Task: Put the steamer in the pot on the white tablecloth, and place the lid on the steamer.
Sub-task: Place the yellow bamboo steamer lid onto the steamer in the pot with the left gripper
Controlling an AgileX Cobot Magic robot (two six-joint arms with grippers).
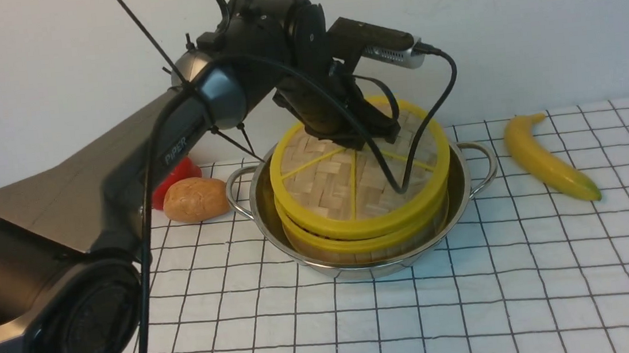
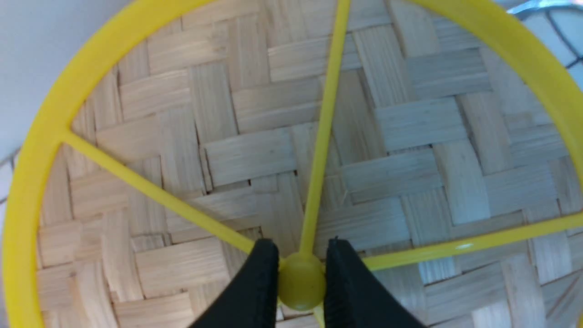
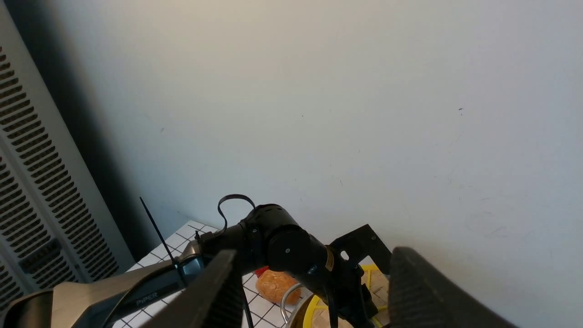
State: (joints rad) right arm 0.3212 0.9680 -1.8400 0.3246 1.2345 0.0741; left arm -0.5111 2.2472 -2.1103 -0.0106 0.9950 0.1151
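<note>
**Lid held over the steamer in the pot**

The white tablecloth [image 1: 477, 311] with its black grid covers the whole tabletop. On it, midway between the left and right edges and nearer the far edge than the near one, stands the pot [image 1: 259, 205], its two loop handles pointing toward the left and right edges. The steamer [image 1: 356, 247] sits inside the pot, its yellow rim showing above the steel rim on the near side. The lid [image 1: 322, 193] is on top of the steamer and tilted, its far side higher than its near side. I cannot tell whether the near edge rests on the steamer's rim.

A banana [image 1: 549, 157] lies near the far right corner, well apart from the pot. A brown bread roll [image 1: 195, 199] lies just beside the pot's left handle, with a red object [image 1: 179, 175] touching it on the far side.

My left fingers [image 2: 268, 273] are narrowed and pinch the yellow knob [image 2: 300, 284] at the centre of the lid, where the spokes meet. My right fingers [image 3: 227, 273] are spread wide with nothing between them, raised above the tabletop and facing the wall.
</note>
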